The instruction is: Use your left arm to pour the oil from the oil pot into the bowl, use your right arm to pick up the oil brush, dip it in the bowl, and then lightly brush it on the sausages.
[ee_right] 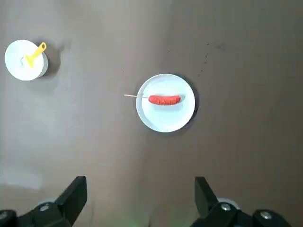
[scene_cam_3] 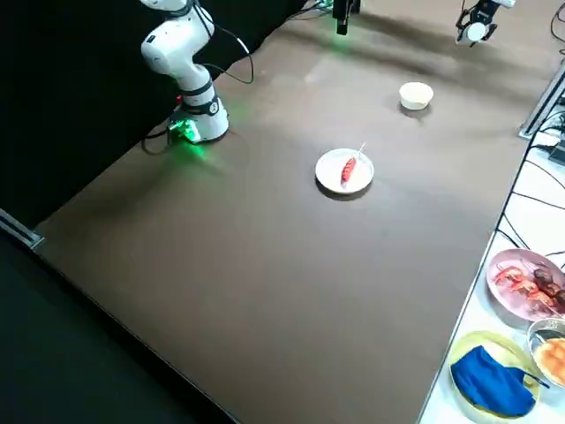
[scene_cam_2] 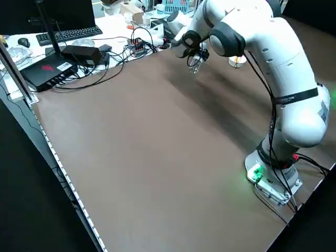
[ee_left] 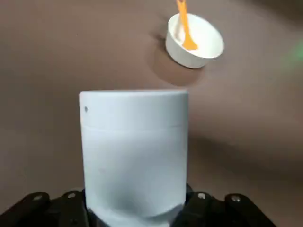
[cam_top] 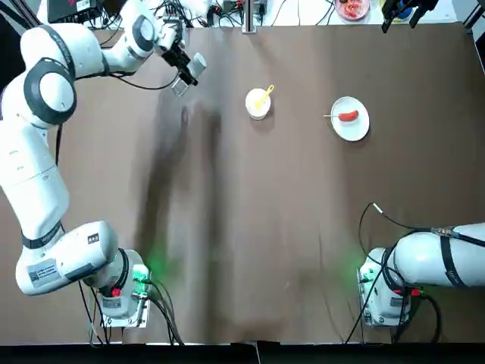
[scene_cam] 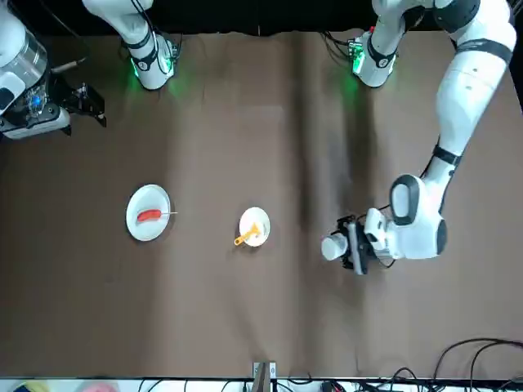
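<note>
One oil pot [ee_left: 134,156], a clear bottle with a white cap, is clamped in the left gripper [cam_top: 182,74] and held above the table, lying roughly level with its cap end turned toward the bowl [cam_top: 258,105]. The fingers are closed on the bottle's body; in the left wrist view the cap fills the foreground directly ahead of the gripper base. Ahead of the cap and well apart from it stands the bowl, small, round and white, resting on the brown table [cam_top: 242,243]. The oil brush [cam_top: 263,97], with a yellow-orange handle, sits in the bowl and leans on its rim, the handle projecting over the edge on the side away from the left gripper. Beyond the bowl, farther again from the left gripper, lies a flat white plate [cam_top: 356,130] carrying the sausage [cam_top: 348,116], red, on a thin pale skewer whose bare end sticks out past the plate rim toward the bowl. The right gripper [ee_right: 140,201] hangs high over the right part of the table with its fingers spread wide and nothing between them; in its wrist view the plate and sausage lie below it and the bowl is off to one side. Cables, a keyboard and dishes of food lie beyond the table edges.
</note>
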You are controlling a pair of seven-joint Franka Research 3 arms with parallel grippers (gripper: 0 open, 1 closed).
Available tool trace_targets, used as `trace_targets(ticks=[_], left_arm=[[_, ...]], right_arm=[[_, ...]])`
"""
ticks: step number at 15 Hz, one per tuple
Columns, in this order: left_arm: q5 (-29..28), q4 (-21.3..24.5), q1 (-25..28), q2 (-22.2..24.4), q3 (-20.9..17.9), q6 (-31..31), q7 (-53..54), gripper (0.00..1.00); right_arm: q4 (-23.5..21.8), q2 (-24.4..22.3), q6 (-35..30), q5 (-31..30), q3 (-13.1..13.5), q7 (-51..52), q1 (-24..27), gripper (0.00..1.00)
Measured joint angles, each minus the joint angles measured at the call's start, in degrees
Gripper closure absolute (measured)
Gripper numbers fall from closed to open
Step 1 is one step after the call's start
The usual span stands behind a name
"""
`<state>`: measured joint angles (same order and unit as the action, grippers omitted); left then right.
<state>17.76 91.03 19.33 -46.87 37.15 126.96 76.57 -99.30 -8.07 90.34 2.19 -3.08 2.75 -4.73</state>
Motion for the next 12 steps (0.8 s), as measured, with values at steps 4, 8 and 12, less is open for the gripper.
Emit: trace_targets(ticks=[4, 8, 12], left_arm=[[11.3, 0.0, 7.9, 0.0, -0.1, -10.1, 16.1, 0.44], [18.2, 0.4, 16.5, -1.1, -0.4, -15.6, 33.2, 0.44], [20.8, 0.5, 24.4, -7.1, -0.7, -19.9, 42.6, 0.44]], right_arm=[[-0.1, 0.0, -0.1, 0.0, 0.0, 0.0, 0.0, 0.00], [-0.3, 0.0, -0.2, 0.0, -0.2, 0.0, -1.6, 0.00], [-0.4, 0.1, -0.2, 0.0, -0.1, 0.0, -2.9, 0.00]])
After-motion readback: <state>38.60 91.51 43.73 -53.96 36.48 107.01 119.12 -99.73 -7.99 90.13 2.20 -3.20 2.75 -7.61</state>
